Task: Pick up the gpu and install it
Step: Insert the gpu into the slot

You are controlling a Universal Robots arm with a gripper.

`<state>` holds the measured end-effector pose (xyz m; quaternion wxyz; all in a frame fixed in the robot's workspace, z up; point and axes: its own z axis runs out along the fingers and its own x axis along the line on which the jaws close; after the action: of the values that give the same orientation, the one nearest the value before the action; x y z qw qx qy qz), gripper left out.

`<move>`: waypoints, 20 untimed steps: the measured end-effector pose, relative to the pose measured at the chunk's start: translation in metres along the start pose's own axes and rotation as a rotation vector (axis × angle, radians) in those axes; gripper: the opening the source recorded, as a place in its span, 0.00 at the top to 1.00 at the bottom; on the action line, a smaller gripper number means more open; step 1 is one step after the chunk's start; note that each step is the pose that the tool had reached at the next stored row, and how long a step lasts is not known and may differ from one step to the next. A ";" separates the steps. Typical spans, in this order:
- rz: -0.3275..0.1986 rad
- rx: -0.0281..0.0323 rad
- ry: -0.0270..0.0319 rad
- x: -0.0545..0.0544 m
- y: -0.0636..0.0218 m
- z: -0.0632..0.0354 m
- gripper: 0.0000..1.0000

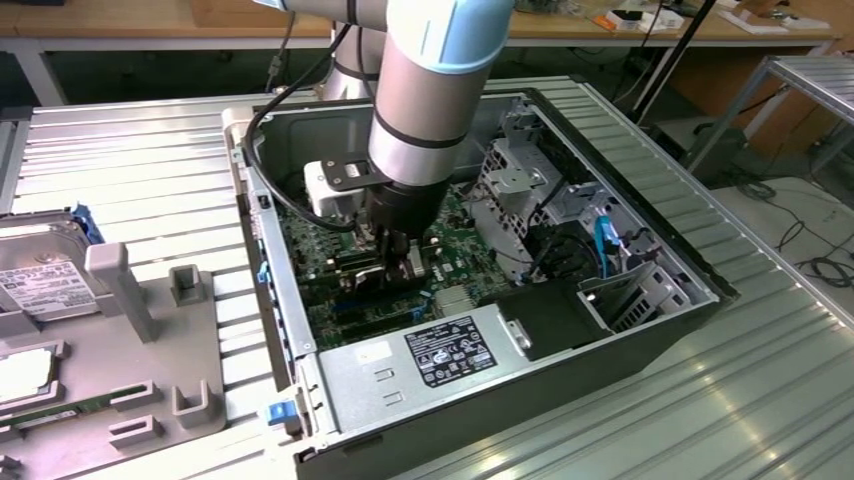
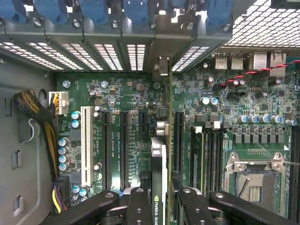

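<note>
Landmark: the motherboard [image 2: 140, 117] inside the open computer case [image 1: 667, 250]; every place below is told from it.
Gripper: the gripper [image 2: 159, 206] is down inside the case, just above the motherboard, and its two fingers [image 2: 138, 206] are closed partly, pressing the card from both faces.
Held thing: the gpu [image 2: 159, 164], seen on its edge in the wrist view, standing upright between the fingers with white letters on the black face.
Place of the gpu: over the middle of the motherboard, between two long black slots [image 2: 124, 140], with its silver bracket end [image 2: 161, 65] pointing at the rear wall of the case where the slot covers [image 2: 136, 51] are.
Contact: I cannot tell whether the lower edge already touches a slot or hangs just above it.
Step in hand, as I judge: bringing the card into its slot.
How to do it well: keep the card upright and parallel to the slot, so the edge contacts meet the whole slot together; let the bracket meet the open gap in the rear wall and not a cover beside it.
Risk: a tilted card can jam, or press on the small capacitors [image 2: 70, 140] near the slots.
Other things: the power supply [image 1: 427, 360] sits beside the motherboard; a hard drive [image 1: 40, 285] lies well apart, outside the case.
</note>
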<state>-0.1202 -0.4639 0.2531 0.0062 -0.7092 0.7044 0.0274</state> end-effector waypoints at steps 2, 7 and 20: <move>0.000 0.0000 0.0000 0.000 0.0000 0.0000 0.73; 0.000 0.0005 -0.0008 0.000 0.0001 0.0004 0.67; 0.018 -0.0044 -0.0013 -0.004 0.0017 -0.0344 0.55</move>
<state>-0.1208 -0.4618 0.2876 0.0048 -0.7029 0.7107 0.0295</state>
